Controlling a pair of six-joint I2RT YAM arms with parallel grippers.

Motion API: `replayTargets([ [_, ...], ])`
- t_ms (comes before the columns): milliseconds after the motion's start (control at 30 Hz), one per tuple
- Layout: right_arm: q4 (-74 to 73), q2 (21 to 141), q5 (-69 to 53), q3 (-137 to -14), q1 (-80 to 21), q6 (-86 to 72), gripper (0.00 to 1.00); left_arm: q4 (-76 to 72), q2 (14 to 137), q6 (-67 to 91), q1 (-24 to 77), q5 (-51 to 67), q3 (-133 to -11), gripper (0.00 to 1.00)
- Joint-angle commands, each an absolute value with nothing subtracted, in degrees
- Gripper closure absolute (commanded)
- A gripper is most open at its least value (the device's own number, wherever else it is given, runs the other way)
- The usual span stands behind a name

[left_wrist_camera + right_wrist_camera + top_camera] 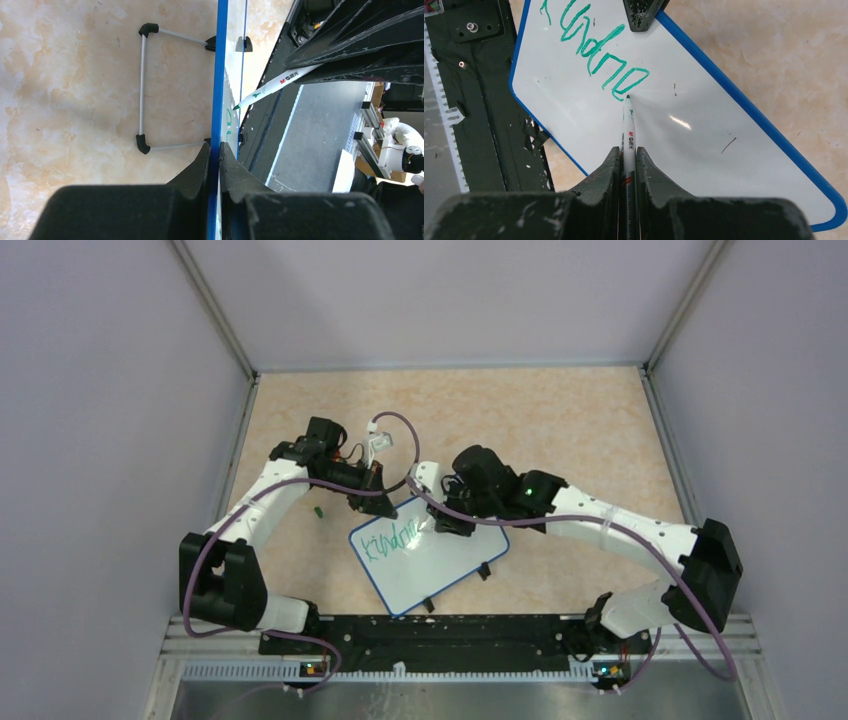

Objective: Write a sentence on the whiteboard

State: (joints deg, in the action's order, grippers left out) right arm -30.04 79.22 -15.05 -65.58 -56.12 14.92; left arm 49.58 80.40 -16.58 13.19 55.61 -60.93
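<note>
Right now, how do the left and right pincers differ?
The left pincer grips the whiteboard rim; the right pincer grips the marker. The left pincer sits at the board's edge; the right pincer is over its face, tip at the green writing. Both are shut.

I work in a lab test cell: grey panel walls (100, 390), aluminium frame posts (213, 308), a black mounting rail (440, 630).

The whiteboard (704, 130) has a smooth, glossy white face with a spot of glare, edged by a blue plastic-looking rim. The table (75, 100) is smooth marbled beige with a soft sheen. The marker (629, 134) looks like glossy white plastic, and the jaws are matt black and scuffed.
</note>
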Motion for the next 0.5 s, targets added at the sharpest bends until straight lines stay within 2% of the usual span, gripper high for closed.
replayTargets([
  [0,-29.6,76.7,-14.4,-69.6,-55.5,15.1,1.00,49.9,81.8,-16.8,14.5,51.3,-59.7,1.00],
  [467,-27.7,78.3,-9.7,-69.8,-54.1,14.4,1.00,50.0,81.7,-16.9,14.6,51.4,-59.7,1.00],
])
